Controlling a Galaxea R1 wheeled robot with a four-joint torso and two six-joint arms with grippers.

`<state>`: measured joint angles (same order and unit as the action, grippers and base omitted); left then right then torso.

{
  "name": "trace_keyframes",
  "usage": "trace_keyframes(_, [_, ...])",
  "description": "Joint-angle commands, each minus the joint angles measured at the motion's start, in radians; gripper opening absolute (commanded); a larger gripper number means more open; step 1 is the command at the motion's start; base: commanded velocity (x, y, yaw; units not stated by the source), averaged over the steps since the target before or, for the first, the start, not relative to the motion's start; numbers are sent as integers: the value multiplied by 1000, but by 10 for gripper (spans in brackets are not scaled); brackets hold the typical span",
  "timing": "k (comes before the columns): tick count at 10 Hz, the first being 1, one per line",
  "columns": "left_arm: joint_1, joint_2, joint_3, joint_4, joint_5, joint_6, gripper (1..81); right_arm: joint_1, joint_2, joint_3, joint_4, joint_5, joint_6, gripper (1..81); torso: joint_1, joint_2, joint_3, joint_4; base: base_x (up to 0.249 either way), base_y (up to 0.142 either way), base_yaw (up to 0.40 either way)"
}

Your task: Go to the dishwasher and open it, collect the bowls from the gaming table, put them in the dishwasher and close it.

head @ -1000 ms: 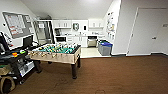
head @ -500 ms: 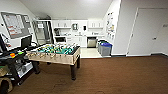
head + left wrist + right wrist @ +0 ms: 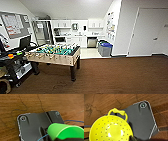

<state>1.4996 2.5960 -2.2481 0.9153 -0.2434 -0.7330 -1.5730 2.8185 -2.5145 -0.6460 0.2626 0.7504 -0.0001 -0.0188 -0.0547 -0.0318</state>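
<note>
Across the wood floor [image 3: 112,75] the head camera is creeping toward the kitchenette; the foosball table [image 3: 53,53] is sitting slightly nearer and further left than a second ago, so the robot is driving to the dishwasher [image 3: 92,42], steel front at the back, door apparently closed. Green bowl [image 3: 65,131] is riding at the left wrist, yellow holed bowl [image 3: 110,130] at the right. Both cropped; each pincer's state: cannot tell. Held or resting: unclear.
</note>
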Motion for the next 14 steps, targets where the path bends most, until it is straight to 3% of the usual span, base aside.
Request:
trace_keyframes(1, [-46, -26, 2, 11, 18, 4, 10, 44, -14, 5, -12, -25, -5, 10, 0, 0, 0, 0, 93, 0, 0])
trace_keyframes(14, [-45, -22, 1, 11, 18, 4, 10, 44, -14, 5, -11, -23, -5, 10, 1, 0, 0, 0, 94, -69, 0])
